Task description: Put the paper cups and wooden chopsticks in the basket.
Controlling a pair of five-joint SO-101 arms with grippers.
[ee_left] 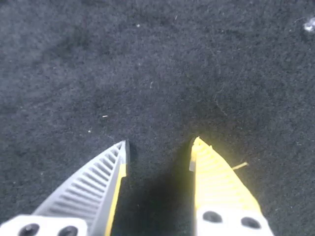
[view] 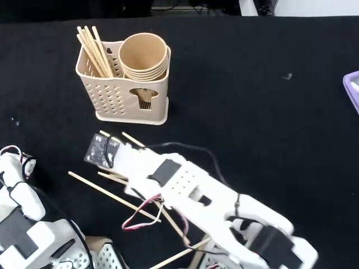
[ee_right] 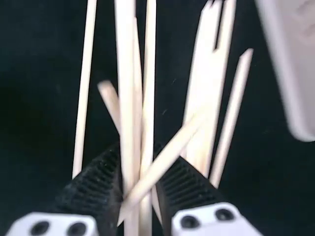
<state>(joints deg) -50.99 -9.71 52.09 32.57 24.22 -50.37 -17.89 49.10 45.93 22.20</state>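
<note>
The beige slotted basket [view: 120,100] stands at the back left of the black table. It holds a stack of paper cups [view: 143,54] and several wooden chopsticks [view: 95,49]. More chopsticks [view: 106,193] lie loose on the cloth in front of it. My right arm [view: 185,188] stretches over them from the lower right. In the right wrist view my right gripper [ee_right: 138,184] is shut on a few chopsticks [ee_right: 129,98], with others fanned out beyond the fingers. My left gripper [ee_left: 157,147] is open over bare black cloth, with nothing between its fingers.
The left arm [view: 22,218] sits at the front left corner. A purple object [view: 352,87] shows at the right edge. A pale blurred edge [ee_right: 290,64], probably the basket, lies beyond the right gripper. Loose cables [view: 143,216] hang from the right arm.
</note>
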